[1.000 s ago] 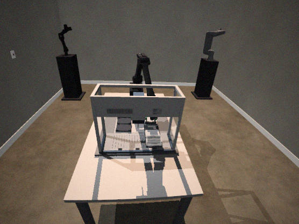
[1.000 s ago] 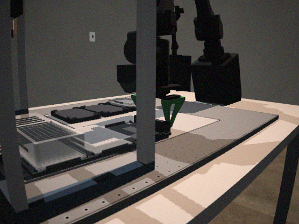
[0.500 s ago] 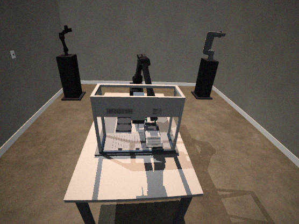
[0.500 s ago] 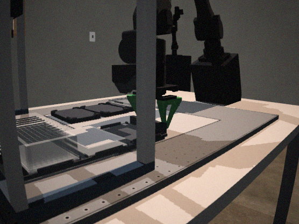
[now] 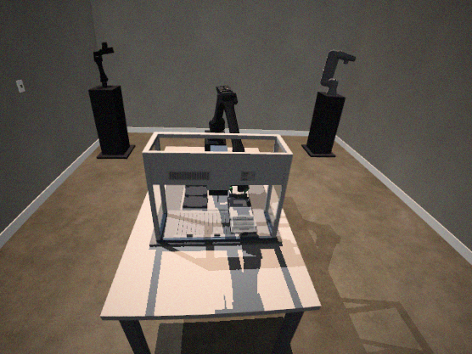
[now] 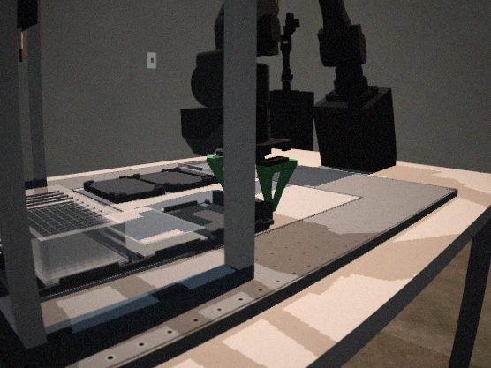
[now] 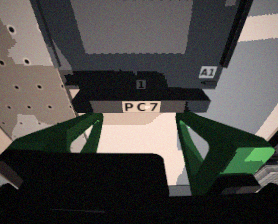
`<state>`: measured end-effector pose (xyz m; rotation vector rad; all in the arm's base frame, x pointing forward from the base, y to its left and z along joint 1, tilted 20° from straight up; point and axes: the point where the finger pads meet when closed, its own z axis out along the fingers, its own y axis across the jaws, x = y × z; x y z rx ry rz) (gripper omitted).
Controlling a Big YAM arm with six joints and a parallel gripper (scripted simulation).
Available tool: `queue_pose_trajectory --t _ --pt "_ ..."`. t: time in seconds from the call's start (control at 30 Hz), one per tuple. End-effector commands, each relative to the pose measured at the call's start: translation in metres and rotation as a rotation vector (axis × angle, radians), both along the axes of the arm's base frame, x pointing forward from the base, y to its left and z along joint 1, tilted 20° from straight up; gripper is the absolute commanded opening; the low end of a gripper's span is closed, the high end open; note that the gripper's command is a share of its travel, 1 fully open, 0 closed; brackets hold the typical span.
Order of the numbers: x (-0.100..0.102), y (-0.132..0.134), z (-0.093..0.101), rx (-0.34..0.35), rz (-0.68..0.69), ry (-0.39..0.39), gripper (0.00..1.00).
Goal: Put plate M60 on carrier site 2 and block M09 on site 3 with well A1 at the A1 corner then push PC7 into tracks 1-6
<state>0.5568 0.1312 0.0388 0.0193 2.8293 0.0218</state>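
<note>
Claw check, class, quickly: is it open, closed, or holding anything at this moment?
Claw: open, gripping nothing; its green fingers are both against the outer end of the PC7 handle.

We see a matt black arm (image 5: 224, 111) built of blocky, rounded links, rising from a squarish black base block (image 6: 355, 129). Its claw (image 6: 247, 182) carries two bright green fingers, each a triangular open frame with slanted struts, tapering to dark tips. A broad black housing (image 7: 85, 185) fills the wrist view at 6 o'clock.
</note>
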Motion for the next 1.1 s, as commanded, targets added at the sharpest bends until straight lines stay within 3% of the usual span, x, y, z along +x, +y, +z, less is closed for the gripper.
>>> queue_pose_trajectory --t 0.0,0.47,0.5,0.6,0.7,0.77,1.0,1.07 --pt "0.045 -0.005 0.026 0.013 -0.006 -0.096 0.8" --pt "0.059 -0.006 0.032 0.011 -0.006 -0.098 0.8" --pt "0.011 0.008 0.026 0.015 0.01 -0.097 0.8" --pt "0.01 0.005 0.025 0.016 0.001 -0.097 0.8" --pt "0.003 0.008 0.012 0.014 0.001 -0.076 0.8" --pt "0.001 0.008 0.022 0.019 0.001 -0.096 0.8" --pt "-0.011 0.008 0.011 0.016 0.001 -0.084 0.8" --pt "-0.013 0.009 0.015 0.019 0.001 -0.094 0.8"
